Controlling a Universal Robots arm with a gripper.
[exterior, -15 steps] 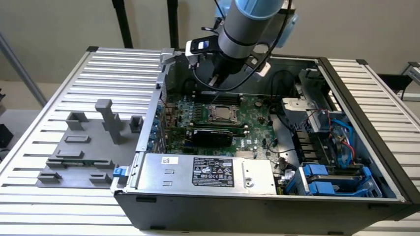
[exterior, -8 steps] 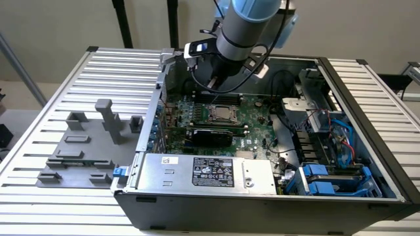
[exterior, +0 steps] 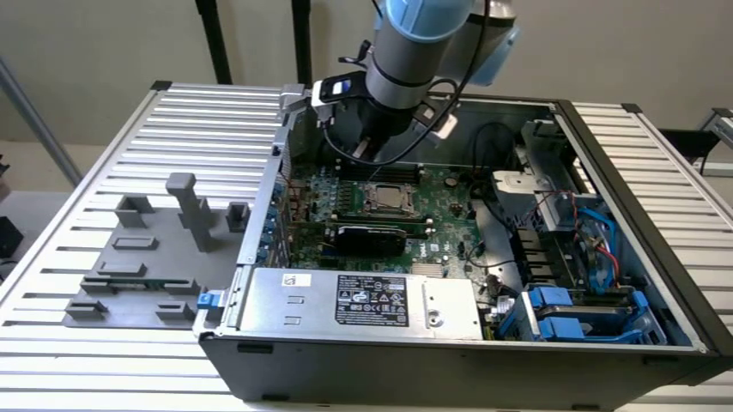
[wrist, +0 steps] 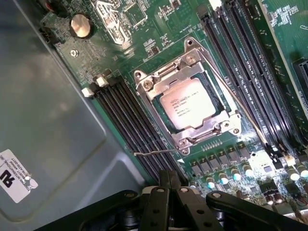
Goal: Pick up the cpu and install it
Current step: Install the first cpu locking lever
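- The hand (wrist: 166, 185) is sitting clenched with nothing between its fingers, hovering above the motherboard (exterior: 441, 202) inside the open computer case (exterior: 641, 257).
- The cpu (wrist: 186, 109) is lying flat in its socket (wrist: 190, 103), silvery top up, framed by the metal retention bracket (wrist: 144, 89); in the exterior view it is showing at mid-board (exterior: 394, 199), just below the arm's wrist.
- My judgement: the chip is already seated, so doing this step well means keeping the clenched fingers straight above and clear of the socket, with no sideways drag across the bracket.
- The thin wire lever (wrist: 156, 153) is standing out from the bracket's near edge, close to the fingertips; I am treating it as a snag risk.
- Memory slots (wrist: 127, 122) are running along both sides of the socket, leaving little room to either side.
- At the exterior view's left, the grey tray (exterior: 137, 275) of fixture blocks is resting on the slatted table (exterior: 92, 172), well apart from the arm.
- The power supply (exterior: 360, 300) is sitting at the near side of the case, and blue cables (exterior: 602, 232) are bunching at the exterior view's right; neither is blocking the socket.
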